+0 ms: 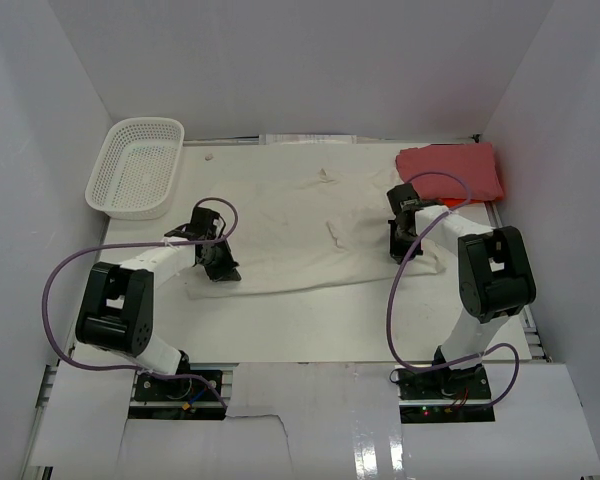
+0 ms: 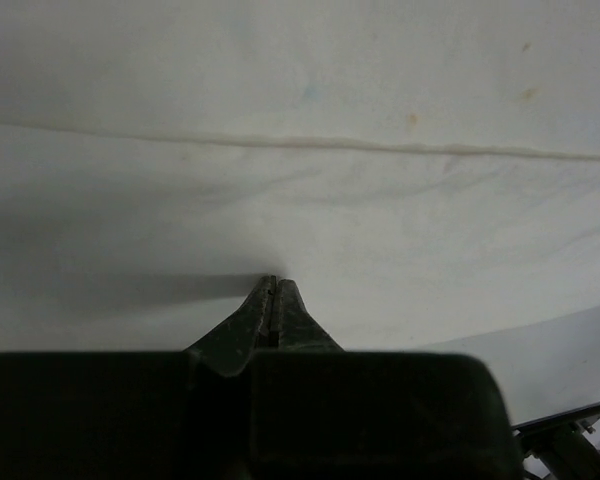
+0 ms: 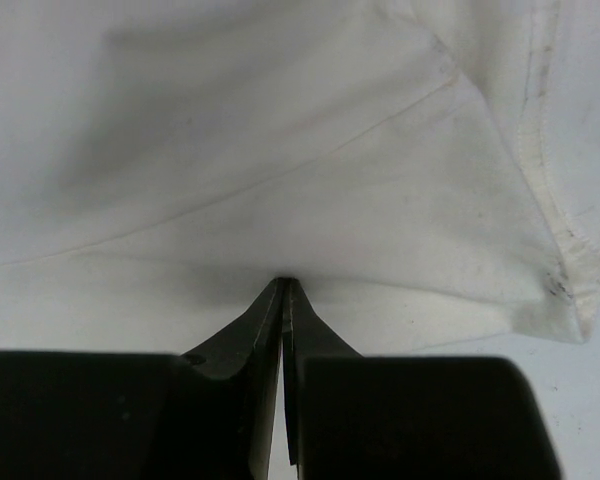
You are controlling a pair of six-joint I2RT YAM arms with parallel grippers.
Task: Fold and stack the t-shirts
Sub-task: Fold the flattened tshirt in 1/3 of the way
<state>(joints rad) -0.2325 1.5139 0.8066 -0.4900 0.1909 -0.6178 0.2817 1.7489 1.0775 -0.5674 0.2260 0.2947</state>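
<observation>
1 cream-white t-shirt, 1 red t-shirt, 1 white mesh basket and 2 end effectors

White mesh basket — far left

cream-white t-shirt, right end effector pinching it
</observation>
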